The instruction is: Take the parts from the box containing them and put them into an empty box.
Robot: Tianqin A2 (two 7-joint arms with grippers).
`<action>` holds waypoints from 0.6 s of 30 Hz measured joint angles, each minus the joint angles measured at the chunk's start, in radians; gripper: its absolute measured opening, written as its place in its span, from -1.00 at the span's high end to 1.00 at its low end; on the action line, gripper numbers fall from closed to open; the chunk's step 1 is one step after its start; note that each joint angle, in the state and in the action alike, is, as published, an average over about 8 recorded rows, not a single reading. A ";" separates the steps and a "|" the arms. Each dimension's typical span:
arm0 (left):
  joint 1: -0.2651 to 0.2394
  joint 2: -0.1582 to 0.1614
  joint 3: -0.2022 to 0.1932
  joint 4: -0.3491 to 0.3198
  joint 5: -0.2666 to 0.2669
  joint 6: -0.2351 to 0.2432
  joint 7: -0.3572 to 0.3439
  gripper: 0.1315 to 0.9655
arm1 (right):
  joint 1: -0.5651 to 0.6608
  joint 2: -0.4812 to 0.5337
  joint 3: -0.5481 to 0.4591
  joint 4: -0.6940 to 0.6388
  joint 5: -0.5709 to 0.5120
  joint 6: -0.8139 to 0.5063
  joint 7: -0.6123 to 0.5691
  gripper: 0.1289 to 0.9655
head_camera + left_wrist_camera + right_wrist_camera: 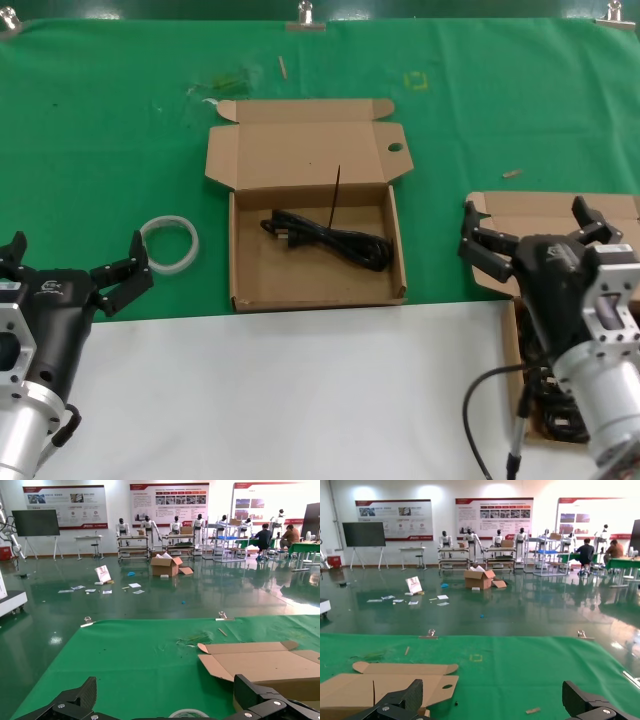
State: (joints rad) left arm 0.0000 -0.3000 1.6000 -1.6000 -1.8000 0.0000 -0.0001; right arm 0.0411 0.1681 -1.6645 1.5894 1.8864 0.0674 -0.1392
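The carton with the holed lid tab (pixel 318 240) lies open at the middle of the green cloth. One black cable (pixel 330 238) lies inside it, and a thin black strand stands up from it. This carton also appears in the left wrist view (pixel 265 666) and the right wrist view (pixel 380 686). The second carton (pixel 520 215) sits at the right edge, mostly hidden behind my right arm; dark cables (pixel 548 402) show in it. My right gripper (pixel 530 235) hovers open over that carton's lid flap. My left gripper (pixel 75 262) is open at the left, holding nothing.
A white ring (pixel 170 243) lies on the cloth just right of my left gripper, and its rim shows in the left wrist view (pixel 189 713). A small wooden sliver (pixel 532 710) lies on the cloth. A white surface (pixel 300 400) covers the near half of the table.
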 joint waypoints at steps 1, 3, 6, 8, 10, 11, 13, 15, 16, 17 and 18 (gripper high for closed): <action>0.000 0.000 0.000 0.000 0.000 0.000 0.000 -1.00 | -0.005 0.000 0.008 0.001 -0.011 -0.009 0.018 -1.00; 0.000 0.000 0.000 0.000 0.000 0.000 0.000 -1.00 | -0.015 0.000 0.023 0.004 -0.031 -0.024 0.050 -1.00; 0.000 0.000 0.000 0.000 0.000 0.000 0.000 -1.00 | -0.023 0.000 0.036 0.006 -0.049 -0.038 0.079 -1.00; 0.000 0.000 0.000 0.000 0.000 0.000 0.000 -1.00 | -0.025 0.000 0.040 0.007 -0.053 -0.042 0.086 -1.00; 0.000 0.000 0.000 0.000 0.000 0.000 0.000 -1.00 | -0.026 0.000 0.041 0.007 -0.055 -0.043 0.088 -1.00; 0.000 0.000 0.000 0.000 0.000 0.000 0.000 -1.00 | -0.026 0.000 0.041 0.007 -0.055 -0.043 0.088 -1.00; 0.000 0.000 0.000 0.000 0.000 0.000 0.000 -1.00 | -0.026 0.000 0.041 0.007 -0.055 -0.043 0.089 -1.00; 0.000 0.000 0.000 0.000 0.000 0.000 0.000 -1.00 | -0.026 0.000 0.041 0.007 -0.055 -0.043 0.089 -1.00; 0.000 0.000 0.000 0.000 0.000 0.000 0.000 -1.00 | -0.026 0.000 0.041 0.007 -0.055 -0.043 0.089 -1.00; 0.000 0.000 0.000 0.000 0.000 0.000 0.000 -1.00 | -0.026 0.000 0.041 0.007 -0.055 -0.043 0.089 -1.00; 0.000 0.000 0.000 0.000 0.000 0.000 0.000 -1.00 | -0.026 0.000 0.041 0.007 -0.055 -0.043 0.089 -1.00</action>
State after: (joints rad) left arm 0.0000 -0.3000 1.6000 -1.6000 -1.7999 0.0000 -0.0001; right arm 0.0151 0.1679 -1.6236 1.5962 1.8313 0.0245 -0.0505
